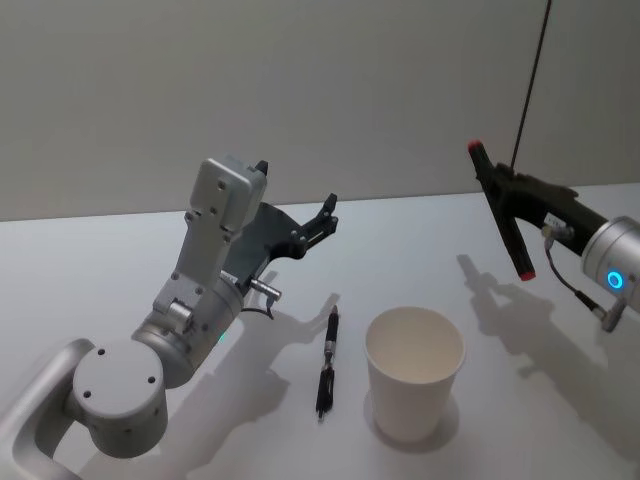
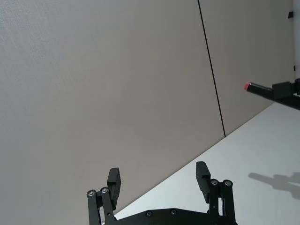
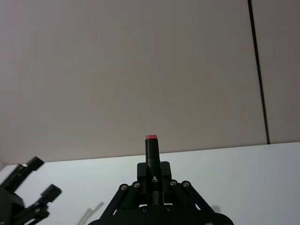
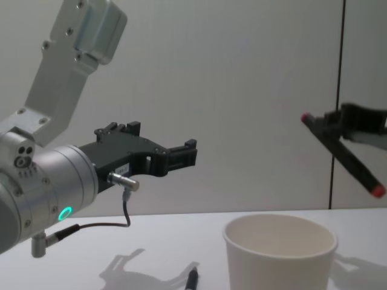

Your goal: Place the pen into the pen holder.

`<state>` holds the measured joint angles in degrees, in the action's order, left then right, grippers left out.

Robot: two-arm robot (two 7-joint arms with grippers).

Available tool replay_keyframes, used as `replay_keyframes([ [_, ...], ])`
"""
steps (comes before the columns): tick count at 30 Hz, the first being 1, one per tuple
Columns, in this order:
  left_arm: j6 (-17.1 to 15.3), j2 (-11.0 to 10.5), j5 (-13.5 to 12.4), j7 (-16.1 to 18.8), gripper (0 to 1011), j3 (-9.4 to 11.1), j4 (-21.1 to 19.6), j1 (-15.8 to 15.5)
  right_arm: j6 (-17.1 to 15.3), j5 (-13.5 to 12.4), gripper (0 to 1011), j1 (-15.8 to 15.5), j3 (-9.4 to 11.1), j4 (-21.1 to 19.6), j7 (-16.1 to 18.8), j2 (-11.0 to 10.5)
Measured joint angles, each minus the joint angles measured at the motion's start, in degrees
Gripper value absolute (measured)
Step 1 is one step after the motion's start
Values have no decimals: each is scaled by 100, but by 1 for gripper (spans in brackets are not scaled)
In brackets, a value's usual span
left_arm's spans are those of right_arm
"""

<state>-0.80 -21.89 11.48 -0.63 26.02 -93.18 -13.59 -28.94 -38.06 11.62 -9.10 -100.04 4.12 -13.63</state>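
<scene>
Left end effector point(image 2: 158, 172) gapes empty; right end effector point(image 1: 505, 188) clamps a black, red-tipped pen point(image 1: 514, 245).

The paper cup point(image 1: 413, 385) is coloured a plain off-white, the table point(image 1: 120, 260) white, the pen on the table point(image 1: 327, 362) black, the held pen point(image 1: 515, 250) black with red ends, and the left gripper point(image 1: 296, 185) black on a silver arm point(image 1: 215, 200) lit by a cyan ring point(image 4: 63, 212).
</scene>
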Motion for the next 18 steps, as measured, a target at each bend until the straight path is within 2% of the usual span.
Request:
replay_keyframes([
  [1,0,0,0,0,1001,0,0,0,28,-135,164,-27,19,-59,40,-7],
  [2,0,0,0,0,1001,0,0,0,28,-135,164,-27,19,-59,40,-7],
  [5,0,0,0,0,1001,0,0,0,106,-376,164,-71,45,-145,116,-9],
  [8,0,0,0,0,1001,0,0,0,194,-463,164,-99,49,-186,183,-9],
  [14,0,0,0,0,1001,0,0,0,403,-397,163,-140,6,-207,343,-19],
  [18,0,0,0,0,1001,0,0,0,644,-157,164,-179,-68,-200,524,-34],
])
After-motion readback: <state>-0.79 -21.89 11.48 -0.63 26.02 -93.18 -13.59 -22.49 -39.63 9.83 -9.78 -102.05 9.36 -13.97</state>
